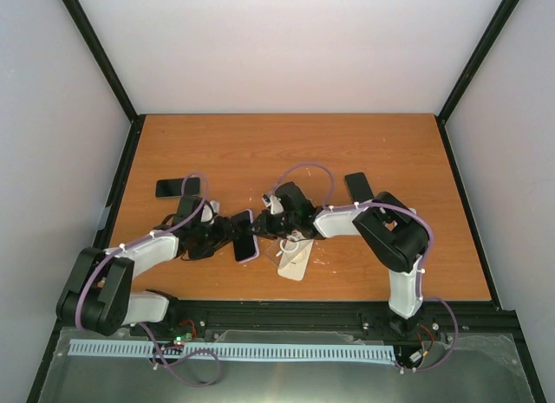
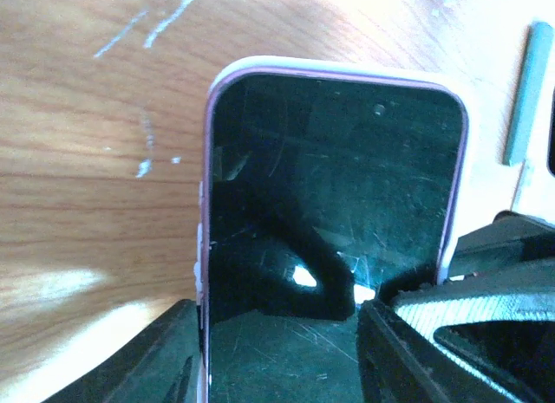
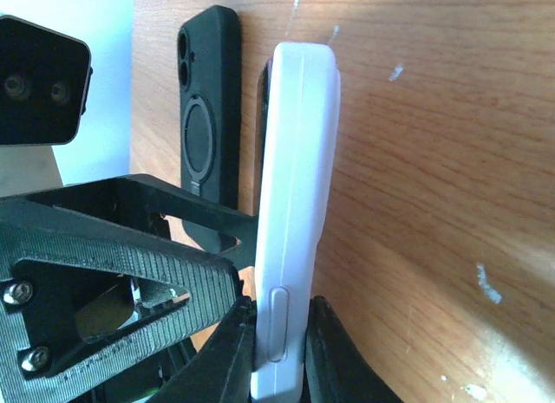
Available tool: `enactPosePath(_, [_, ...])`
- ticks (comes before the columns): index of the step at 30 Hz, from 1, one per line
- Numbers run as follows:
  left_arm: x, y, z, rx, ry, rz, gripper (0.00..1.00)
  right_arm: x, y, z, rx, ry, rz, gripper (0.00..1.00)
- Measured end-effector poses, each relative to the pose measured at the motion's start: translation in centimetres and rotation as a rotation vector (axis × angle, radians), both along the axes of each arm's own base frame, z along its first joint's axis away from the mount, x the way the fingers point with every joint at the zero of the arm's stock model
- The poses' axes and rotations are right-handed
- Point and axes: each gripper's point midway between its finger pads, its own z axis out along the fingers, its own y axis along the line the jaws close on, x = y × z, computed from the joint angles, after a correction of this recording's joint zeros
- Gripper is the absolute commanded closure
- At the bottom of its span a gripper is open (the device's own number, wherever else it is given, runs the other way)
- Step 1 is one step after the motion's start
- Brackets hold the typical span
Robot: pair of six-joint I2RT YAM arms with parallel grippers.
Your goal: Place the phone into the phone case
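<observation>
The phone (image 2: pixel 334 186), dark screen toward the left wrist camera, sits inside a white phone case (image 3: pixel 299 160) with a pink rim. In the top view it is held off the table at centre left (image 1: pixel 245 238). My right gripper (image 3: pixel 282 309) is shut across the case's thickness near a side button, and shows from above (image 1: pixel 264 225). My left gripper (image 2: pixel 279 312) is at the phone's left long side, near the middle. One finger lies against the left edge and the other overlaps the screen, so its contact is hidden. It reaches in from the left (image 1: pixel 227 234).
A cream case (image 1: pixel 295 257) lies flat on the wooden table just right of the held phone. A black case with a ring (image 3: pixel 208 117) lies further back, seen at the left (image 1: pixel 178 187). Another black phone (image 1: pixel 358 187) lies behind the right arm.
</observation>
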Motion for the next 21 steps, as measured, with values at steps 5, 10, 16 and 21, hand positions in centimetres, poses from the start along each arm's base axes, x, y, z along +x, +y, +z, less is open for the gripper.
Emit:
enactPosePath(5, [0.1, -0.6, 2.5, -0.054, -0.062, -0.014, 0.2, 0.1, -0.2, 1.7, 0.011, -0.038, -0.005, 0.9])
enactPosePath(10, [0.2, -1.2, 7.0, -0.112, -0.165, -0.04, 0.11, -0.3, -1.0, 4.0, 0.044, -0.082, -0.019, 0.9])
enactPosePath(16, [0.1, -1.3, 13.0, -0.15, -0.302, -0.06, 0.09, -1.3, -2.4, 8.1, 0.111, -0.141, -0.001, 0.9])
enactPosePath(21, [-1.5, -1.6, 16.2, -0.212, -0.379, -0.101, 0.09, -2.6, -3.7, 13.4, 0.202, -0.235, 0.038, 0.88])
